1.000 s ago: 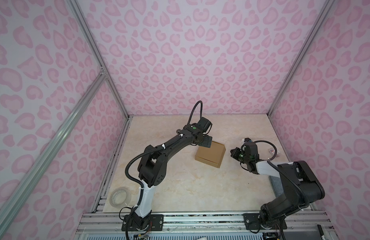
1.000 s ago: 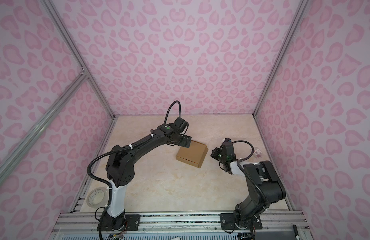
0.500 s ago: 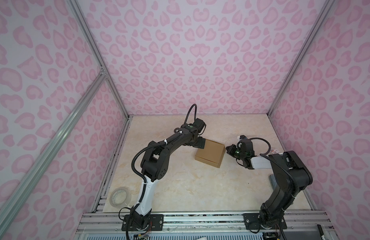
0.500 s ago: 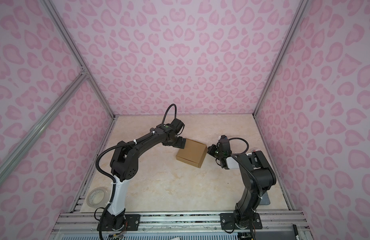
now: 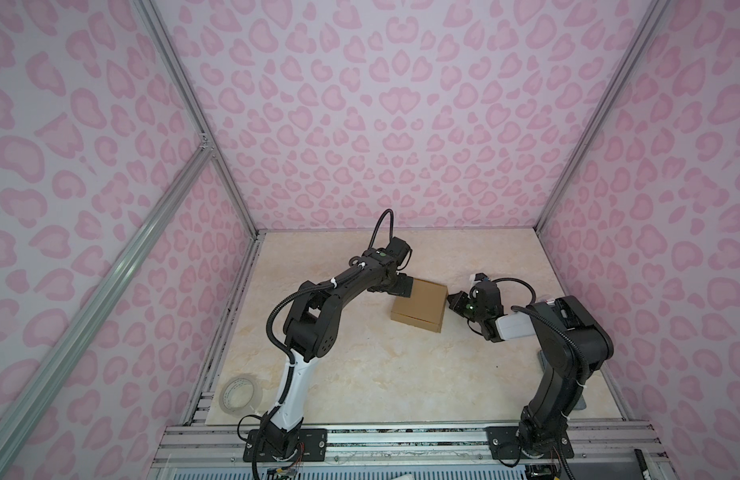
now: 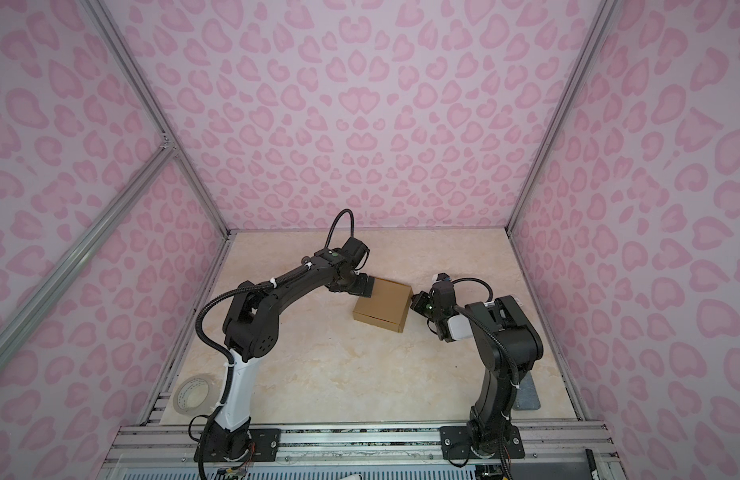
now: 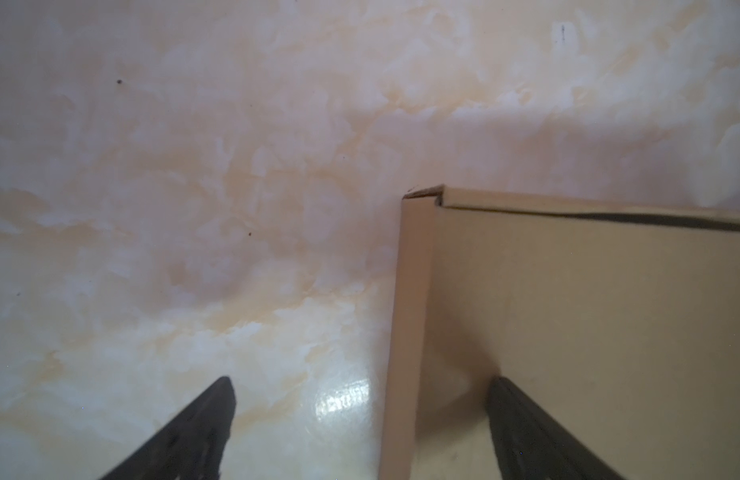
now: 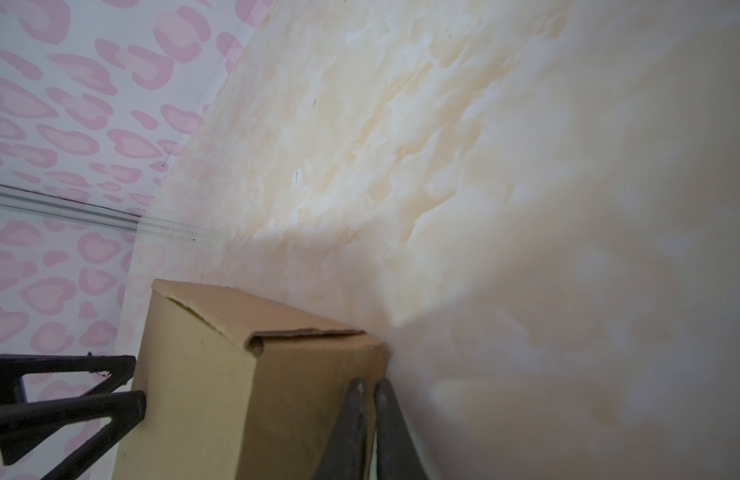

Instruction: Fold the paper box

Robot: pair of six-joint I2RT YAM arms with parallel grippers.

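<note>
The paper box [image 5: 420,305], a closed flat square of plain brown cardboard, sits mid-table on the glossy marbled table [image 5: 360,365], with bare room on its near side. The left gripper [image 5: 401,287] gapes wide astride its far-left edge, holding nothing. The right gripper [image 8: 370,386], pinched together and empty, meets the box's right wall.

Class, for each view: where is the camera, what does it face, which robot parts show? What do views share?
Top views: stereo pair high at the front, facing down toward the back wall; left arm and right arm flank the paper box.
Left wrist: on its arm, looking past the open left gripper at box and table.
Right wrist: on its arm, looking past the shut right gripper at the box's side.
Shared: all show the box; right wrist sees the left gripper.
</note>
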